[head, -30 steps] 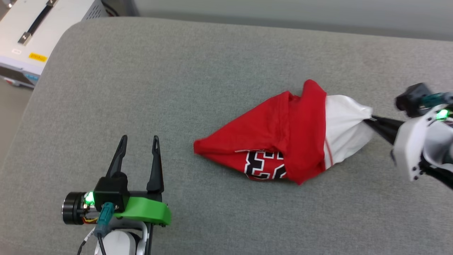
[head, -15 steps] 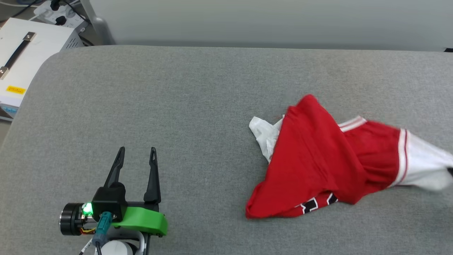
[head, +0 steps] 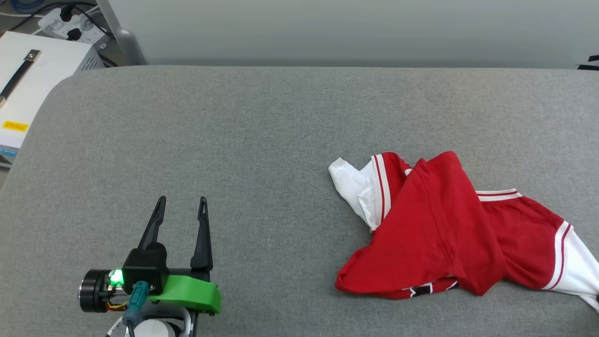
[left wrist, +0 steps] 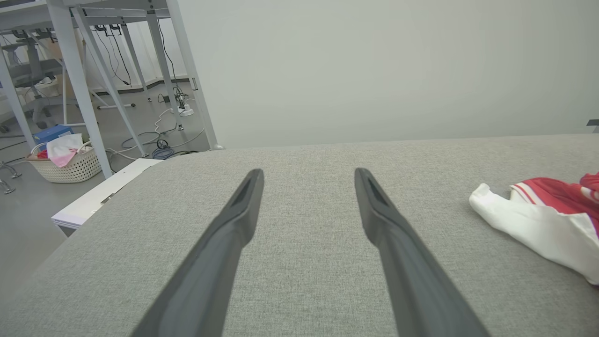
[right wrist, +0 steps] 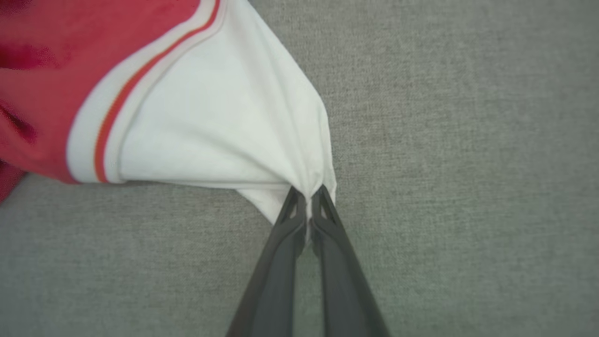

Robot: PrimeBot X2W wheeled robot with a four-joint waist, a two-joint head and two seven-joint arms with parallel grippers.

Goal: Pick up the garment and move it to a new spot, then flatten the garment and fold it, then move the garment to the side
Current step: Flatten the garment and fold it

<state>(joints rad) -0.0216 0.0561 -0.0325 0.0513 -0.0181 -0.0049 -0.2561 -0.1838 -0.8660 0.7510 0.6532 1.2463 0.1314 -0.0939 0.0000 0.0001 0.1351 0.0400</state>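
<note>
Red jersey (head: 435, 224) lies crumpled at the grey table's (head: 262, 140) right side. Our right gripper (right wrist: 309, 199) clamps its white sleeve (right wrist: 220, 126); our left gripper (head: 182, 200), jaws spread and empty, sits at the table's near-left.

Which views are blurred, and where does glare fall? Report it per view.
Head view: sharp, evenly lit; the green light on the left end effector blooms slightly. Left wrist view: crisp, weave of the grey surface clear. Right wrist view: soft throughout, the red of the garment smeared at upper left.
</note>
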